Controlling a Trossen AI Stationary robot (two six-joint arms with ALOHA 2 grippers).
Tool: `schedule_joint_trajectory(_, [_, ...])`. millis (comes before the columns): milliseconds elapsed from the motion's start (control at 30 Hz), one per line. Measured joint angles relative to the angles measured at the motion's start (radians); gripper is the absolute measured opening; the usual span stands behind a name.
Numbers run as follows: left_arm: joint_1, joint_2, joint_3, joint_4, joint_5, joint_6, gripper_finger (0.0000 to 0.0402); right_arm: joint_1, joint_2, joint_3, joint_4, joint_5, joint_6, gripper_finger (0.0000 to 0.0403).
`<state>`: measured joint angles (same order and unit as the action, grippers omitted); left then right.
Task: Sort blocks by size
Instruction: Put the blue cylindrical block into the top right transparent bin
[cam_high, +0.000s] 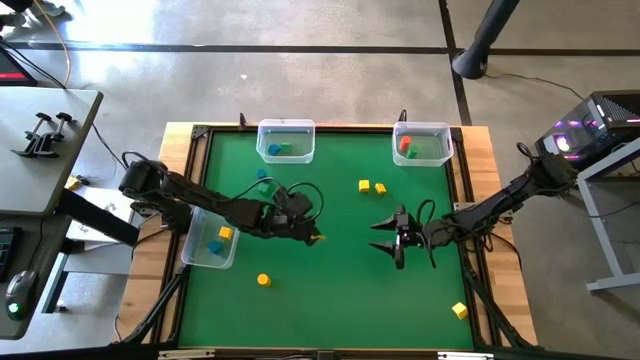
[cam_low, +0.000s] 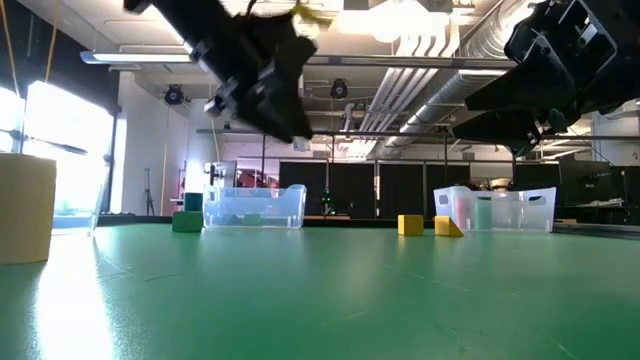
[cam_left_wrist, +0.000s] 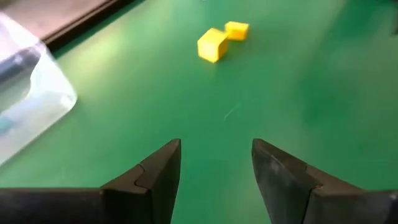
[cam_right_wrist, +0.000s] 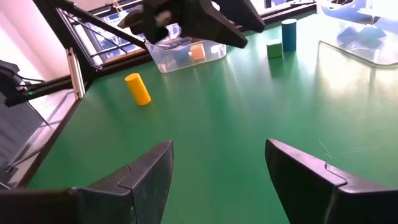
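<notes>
Green table, three clear bins at edges, blocks scattered. Left claw and right claw hover mid-table, both part open, empty. Two yellow blocks close together: risk grabbing both or knocking one away.

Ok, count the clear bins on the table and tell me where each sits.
3. One bin at the far edge, left of centre; one at the far edge, right; one at the left edge, under the left arm.

Three clear plastic bins sit on the green desk: two bins along the far edge, one bin overhanging the left edge.
</notes>
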<state>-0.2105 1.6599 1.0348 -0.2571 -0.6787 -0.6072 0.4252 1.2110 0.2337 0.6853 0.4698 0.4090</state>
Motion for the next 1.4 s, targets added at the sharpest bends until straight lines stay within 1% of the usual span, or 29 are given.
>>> schedule_joint_trajectory(100, [0.002,-0.029,-0.08,0.063,-0.005,-0.026,0.0184,0.001,0.0,0.0,0.0,0.0,0.033,0.0249])
schedule_joint_trajectory(233, [0.013,-0.117,-0.223,0.257,0.013,0.003,0.0184,0.001,0.0,0.0,0.0,0.004,0.064,0.0249])
schedule_joint_trajectory(300, [0.026,-0.172,-0.313,0.389,0.048,0.035,0.0184,0.001,0.0,0.0,-0.001,0.018,0.077,0.0249])
schedule_joint_trajectory(433, [0.041,-0.273,-0.5,0.741,0.099,0.121,0.0184,0.001,0.0,0.0,-0.001,0.052,0.082,0.0249])
schedule_joint_trajectory(567, [0.035,-0.313,-0.646,1.056,0.099,0.178,0.0184,0.001,0.0,0.0,-0.01,0.08,0.062,0.0249])
schedule_joint_trajectory(667, [0.032,-0.318,-0.708,1.18,0.064,0.207,0.0184,0.0,0.0,0.0,-0.01,0.088,0.026,0.0249])
schedule_joint_trajectory(767, [0.032,-0.318,-0.729,1.18,0.001,0.17,0.0184,0.0,0.0,0.0,-0.011,0.109,-0.024,0.0249])
schedule_joint_trajectory(833, [0.032,-0.318,-0.729,1.164,-0.041,0.157,0.0184,0.0,-0.008,0.0,-0.011,0.15,-0.059,0.0249])
schedule_joint_trajectory(933, [0.029,-0.318,-0.729,1.167,-0.111,0.168,0.0184,0.0,-0.051,0.0,-0.009,0.283,-0.118,0.0249])
schedule_joint_trajectory(1000, [0.02,-0.318,-0.724,1.17,-0.189,0.188,0.0184,0.002,-0.094,0.0,-0.016,0.368,-0.159,0.0249])
schedule_joint_trajectory(1133, [-0.006,-0.318,-0.713,1.168,-0.337,0.285,0.0184,0.023,-0.207,0.0,-0.024,0.527,-0.262,0.0249])
schedule_joint_trajectory(1233, [-0.016,-0.318,-0.71,1.165,-0.405,0.353,0.0184,0.043,-0.297,0.0,-0.034,0.617,-0.338,0.0249])
schedule_joint_trajectory(1300, [-0.016,-0.318,-0.71,1.132,-0.429,0.343,0.0184,0.054,-0.354,0.0,-0.059,0.633,-0.357,0.0249])
schedule_joint_trajectory(1400, [0.001,-0.318,-0.71,1.032,-0.444,0.245,0.0184,0.065,-0.414,0.0,-0.134,0.606,-0.322,0.0249])
